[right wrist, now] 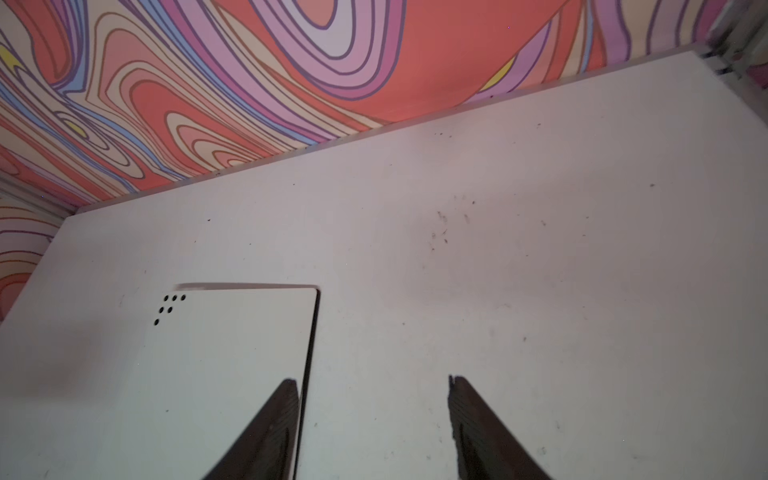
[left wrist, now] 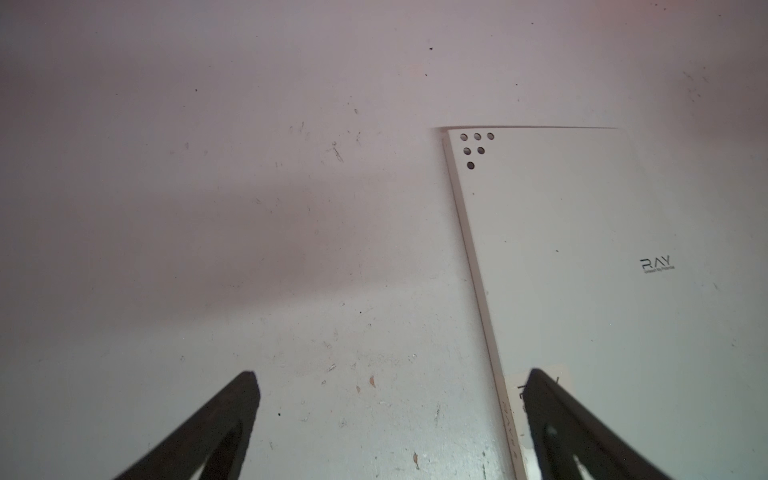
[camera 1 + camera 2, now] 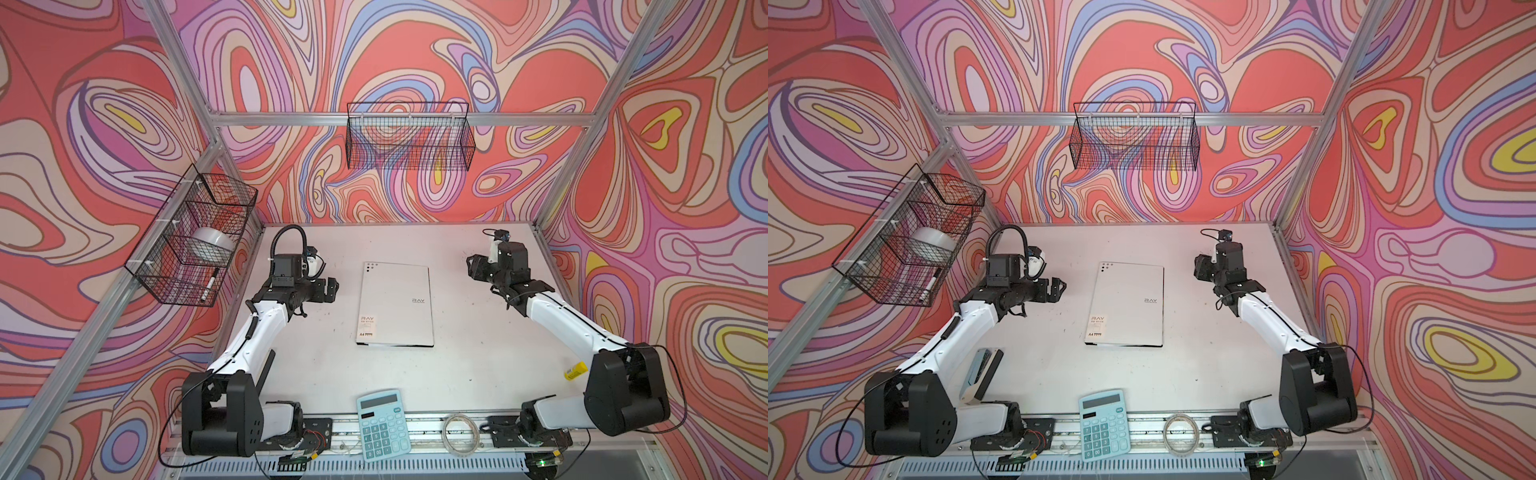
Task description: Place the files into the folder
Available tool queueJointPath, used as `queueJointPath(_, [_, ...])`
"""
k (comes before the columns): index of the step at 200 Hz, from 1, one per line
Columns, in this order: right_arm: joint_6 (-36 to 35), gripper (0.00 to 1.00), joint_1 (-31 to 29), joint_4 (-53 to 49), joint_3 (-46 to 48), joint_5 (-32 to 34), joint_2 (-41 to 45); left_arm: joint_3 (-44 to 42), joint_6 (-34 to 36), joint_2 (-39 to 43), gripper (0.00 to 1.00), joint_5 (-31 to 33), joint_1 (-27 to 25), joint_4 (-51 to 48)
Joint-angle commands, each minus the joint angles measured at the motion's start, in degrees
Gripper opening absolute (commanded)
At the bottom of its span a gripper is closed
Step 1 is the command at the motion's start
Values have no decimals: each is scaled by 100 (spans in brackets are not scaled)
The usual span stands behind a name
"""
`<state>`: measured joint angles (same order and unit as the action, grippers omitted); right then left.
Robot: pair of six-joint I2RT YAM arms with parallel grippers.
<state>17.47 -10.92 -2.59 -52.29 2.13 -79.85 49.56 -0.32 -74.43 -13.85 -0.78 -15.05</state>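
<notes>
Both arms reach forward, the left hand spread wide, the right hand with fingers parted.

1. Both top views look steeply down from high above the near edge of the tabletop, facing the back wall, far enough off to take in the whole work area
2. They sit side by side, so the same scene shows with a slight sideways shift
3. The left wrist view looks from close above the tabletop past the left end effector, catching the left long edge of the folder
4. The right wrist view looks low past the right end effector toward the back wall, catching the folder's right long edge
5. All four views share the folder's far end with its corner dots
</notes>
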Motion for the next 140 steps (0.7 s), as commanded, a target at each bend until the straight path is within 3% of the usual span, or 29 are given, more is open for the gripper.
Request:
queueJointPath(1, [-377, 69, 28, 614, 215, 1005, 28, -429, -189, 108, 100, 18, 184, 1252])
queueJointPath(8, [-404, 75, 37, 652, 302, 1098, -1, -570, -119, 69, 100, -5, 220, 1506])
queueJointPath(12, [-429, 93, 37, 678, 348, 1159, -11, -641, -99, 51, 100, -5, 245, 1645])
queueJointPath(16, [-449, 98, 37, 732, 430, 1183, -19, -710, -115, 24, 100, 3, 280, 1788])
queueJointPath(41, [-741, 99, 67, 1500, 1023, 1085, -12, -1484, -272, -56, 100, 211, 385, 3156])
queueJointPath(66, [-749, 99, 177, 1960, 1444, 1615, -83, -2585, -232, -111, 100, 160, 397, 4964])
queueJointPath(104, [-1243, 98, 305, 3091, 2216, 1937, -98, -2962, 35, -379, 100, 32, 462, 5923])
queueJointPath(140, [-1559, 98, 581, 4837, 2921, 1689, -508, -3431, -152, -1400, 100, 52, 526, 7883])
